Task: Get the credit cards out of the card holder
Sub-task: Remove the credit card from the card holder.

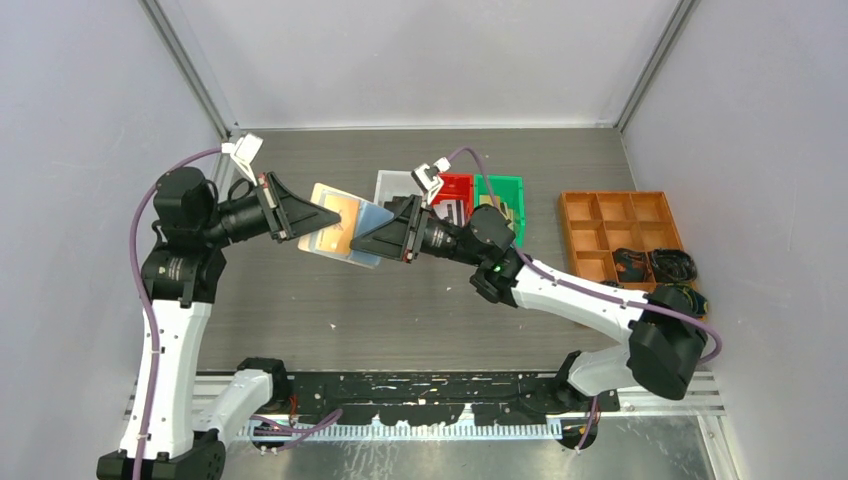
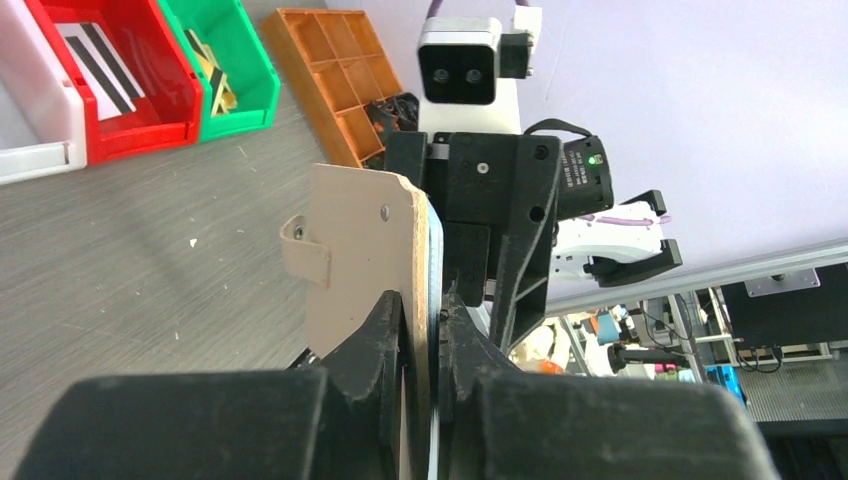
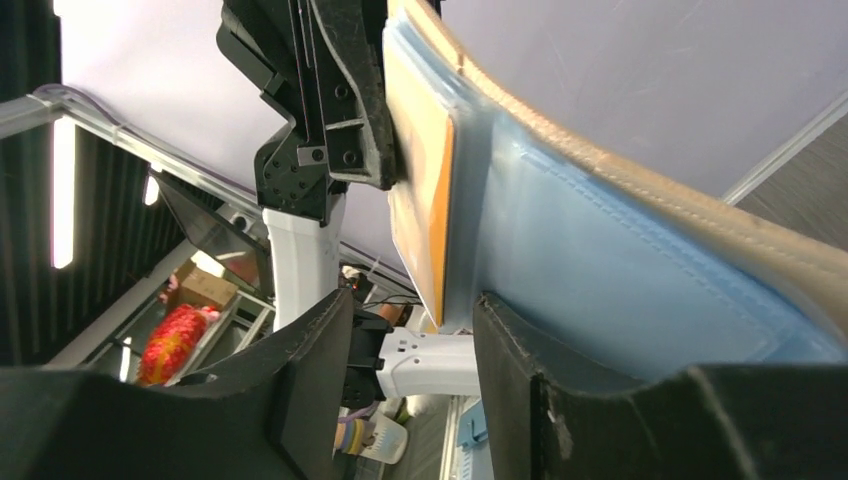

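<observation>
The beige card holder (image 1: 345, 228) hangs open above the table between the two arms. My left gripper (image 1: 306, 214) is shut on its left edge; in the left wrist view the fingers (image 2: 392, 325) pinch the tan cover (image 2: 360, 240) just below the snap tab (image 2: 305, 250). An orange credit card (image 3: 425, 190) sits inside a clear sleeve (image 3: 600, 270). My right gripper (image 3: 415, 350) is open at the sleeve's lower edge, one finger (image 3: 520, 385) resting against the sleeve and the card's corner just above the gap. From above, the right gripper (image 1: 358, 240) meets the holder's right flap.
Behind the holder stand a white bin (image 1: 393, 183), a red bin (image 1: 458, 188) holding a striped card (image 2: 100, 60), and a green bin (image 1: 503, 195) with a gold card. An orange compartment tray (image 1: 620, 225) with black items sits at the right.
</observation>
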Motion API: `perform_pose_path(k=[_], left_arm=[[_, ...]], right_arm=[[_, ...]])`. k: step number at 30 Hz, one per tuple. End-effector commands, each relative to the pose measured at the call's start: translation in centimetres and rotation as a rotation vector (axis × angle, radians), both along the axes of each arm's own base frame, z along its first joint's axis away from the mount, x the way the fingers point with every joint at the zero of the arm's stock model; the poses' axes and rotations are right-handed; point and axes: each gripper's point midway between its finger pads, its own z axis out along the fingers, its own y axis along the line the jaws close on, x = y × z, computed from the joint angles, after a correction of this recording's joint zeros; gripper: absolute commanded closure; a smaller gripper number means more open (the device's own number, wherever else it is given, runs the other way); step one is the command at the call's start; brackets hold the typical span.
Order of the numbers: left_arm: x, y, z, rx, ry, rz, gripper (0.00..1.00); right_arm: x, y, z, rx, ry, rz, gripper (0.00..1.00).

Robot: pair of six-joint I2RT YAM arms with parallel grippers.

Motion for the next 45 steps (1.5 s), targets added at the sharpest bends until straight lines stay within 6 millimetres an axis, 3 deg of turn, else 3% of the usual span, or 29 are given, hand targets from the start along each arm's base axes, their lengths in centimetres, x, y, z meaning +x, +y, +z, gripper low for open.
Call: perform_pose_path(k=[1, 10, 14, 21, 29, 35, 39, 45], left_arm=[[-1.5, -0.2, 1.7, -0.033, -0.078, -0.049, 0.99], [-0.6, 0.8, -0.6, 0.082, -0.090, 0.030, 0.88], [-0.1, 1.3, -1.5, 0.123, -0.091, 0.068, 0.84], [0.0, 1.1, -1.8, 0.107, -0.066, 0.065, 0.77], [-1.6, -0.1, -0.7, 0.010, -0.049, -0.055, 0.57], [-3.0, -0.5, 1.5, -0.064, -0.097, -0.121, 0.64], [-3.6, -0.7, 2.0, -0.099, -0.087, -0.160, 0.67], [-3.6, -0.5, 2.4, -0.103, -0.100, -0.150, 0.80]], right_arm=[[0.0, 0.1, 3.5, 0.161, -0.018, 0.039, 0.49], [-0.1, 0.3, 5.1, 0.253, 0.003, 0.095, 0.63], [0.0, 0.5, 4.7, 0.223, -0.007, 0.084, 0.68], [0.4, 0.7, 5.1, 0.274, 0.011, 0.095, 0.81], [0.6, 0.3, 5.6, 0.329, 0.020, 0.088, 0.99], [0.6, -0.3, 4.1, 0.306, 0.030, 0.057, 0.99], [0.7, -0.8, 3.4, 0.302, 0.041, 0.039, 0.99], [0.7, -1.4, 2.9, 0.294, 0.047, 0.024, 0.99]])
